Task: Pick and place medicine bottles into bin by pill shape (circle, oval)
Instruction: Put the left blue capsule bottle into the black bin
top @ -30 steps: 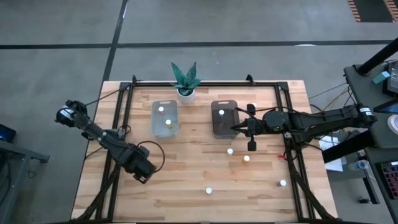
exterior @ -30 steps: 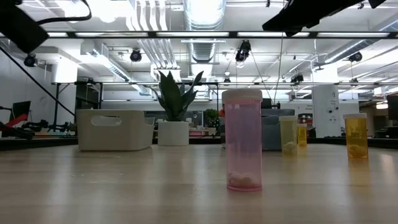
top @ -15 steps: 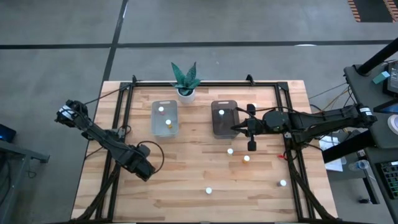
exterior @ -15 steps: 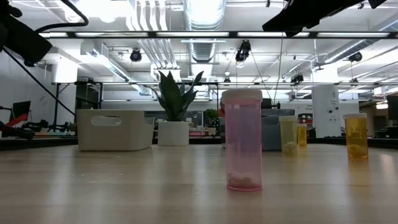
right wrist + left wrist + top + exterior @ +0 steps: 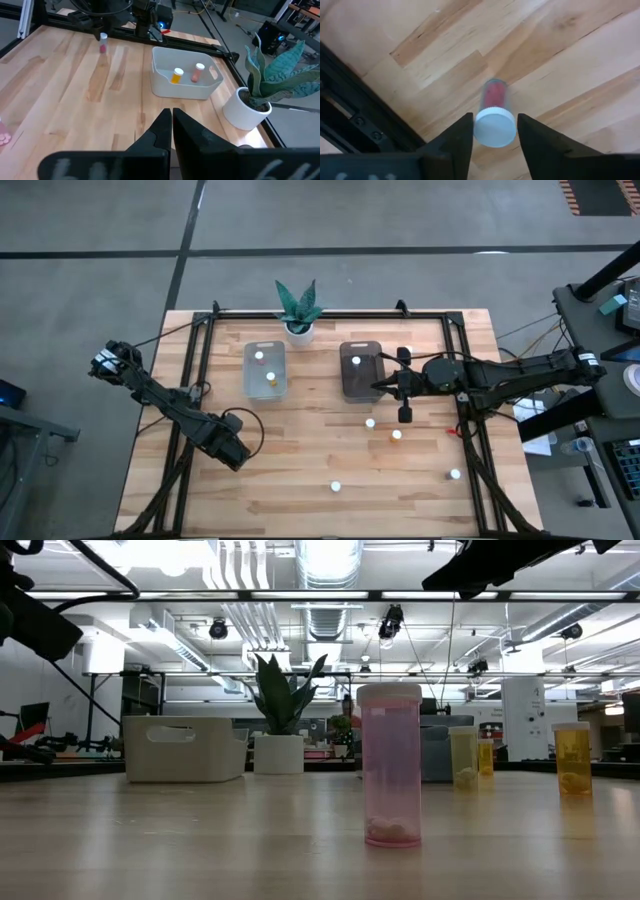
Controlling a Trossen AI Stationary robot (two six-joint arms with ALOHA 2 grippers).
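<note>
The left gripper has its jaws spread on either side of a small pink bottle with a white cap; each finger stands just beside the cap, and whether they touch it cannot be told. That bottle stands upright on the bench near the left edge, close to the black frame rail, and it also shows far off in the right wrist view.

The right gripper hangs over the middle of the bench with its jaws pressed together and nothing between them, just beside the dark tub.

The clear tub sits to the left of the dark one and holds two bottles, an orange one and a pink one. One white cap shows inside the dark tub. Five more bottles stand loose on the bench: one near the dark tub, an orange one just beyond it, one to the right of the dark tub by the right gripper, one toward the front edge, and one toward the right front corner. A potted green plant stands at the back edge between the two tubs.
</note>
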